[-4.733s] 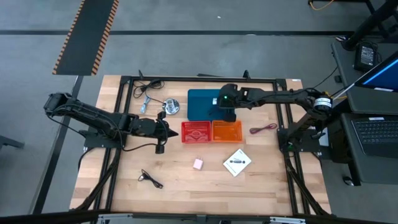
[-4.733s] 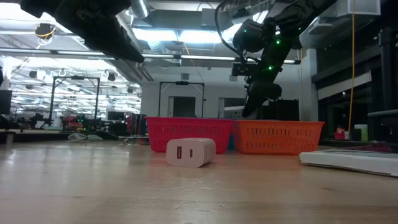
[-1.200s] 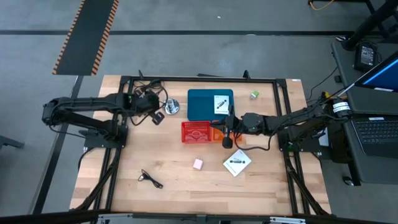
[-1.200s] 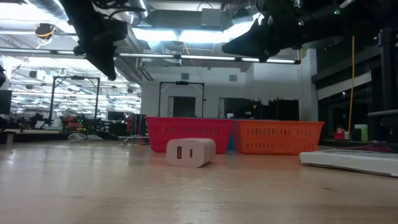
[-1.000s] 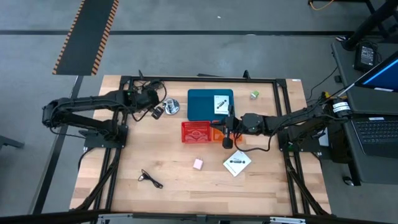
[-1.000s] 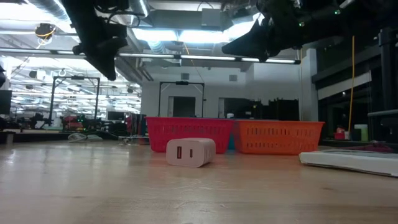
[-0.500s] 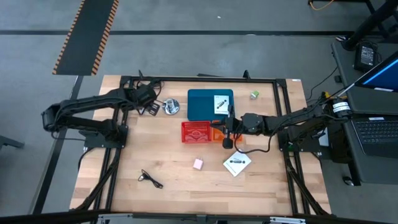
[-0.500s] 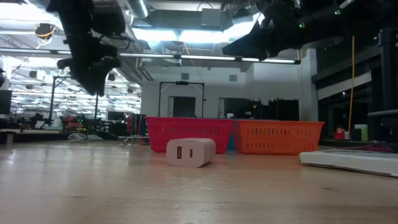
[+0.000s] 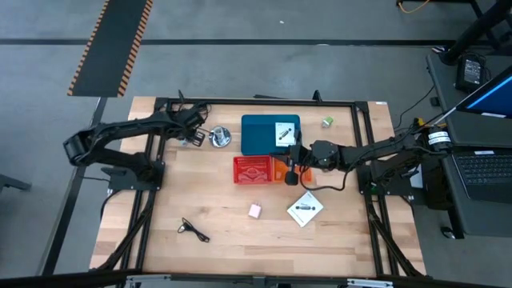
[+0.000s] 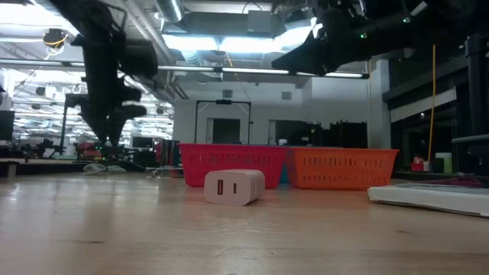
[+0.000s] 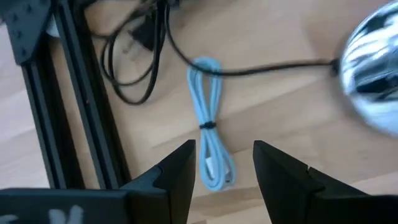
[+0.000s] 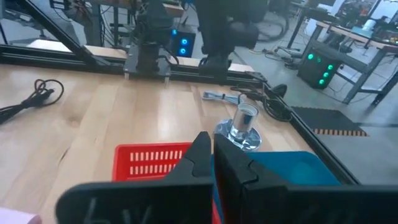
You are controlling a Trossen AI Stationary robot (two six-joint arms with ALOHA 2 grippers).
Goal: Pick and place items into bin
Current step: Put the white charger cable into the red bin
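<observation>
My left gripper (image 11: 224, 163) hovers open at the table's far left, its fingers standing on either side of a pale-blue bundled cable (image 11: 208, 140) that lies flat on the wood. They do not touch it. Thin black cables (image 9: 192, 110) lie beyond it, and another black cable (image 9: 194, 230) lies near the front. One white card (image 9: 282, 133) rests in the blue bin (image 9: 258, 136), the other (image 9: 304, 209) on the table. The pale cube (image 9: 255, 210) and the green cube (image 9: 327, 122) sit on the wood. My right gripper (image 9: 290, 178) is shut and holds nothing, above the orange bin (image 10: 344, 168).
The round silver disc (image 9: 220, 138) stands just right of my left gripper, with a black cable running to it. A red bin (image 9: 252, 170) sits beside the orange one. Black frame rails (image 11: 81, 112) border the table close to the pale-blue cable.
My left gripper has gone toward the table's left and far edges and come down, from left of the red bin to over the pale-blue cable.
</observation>
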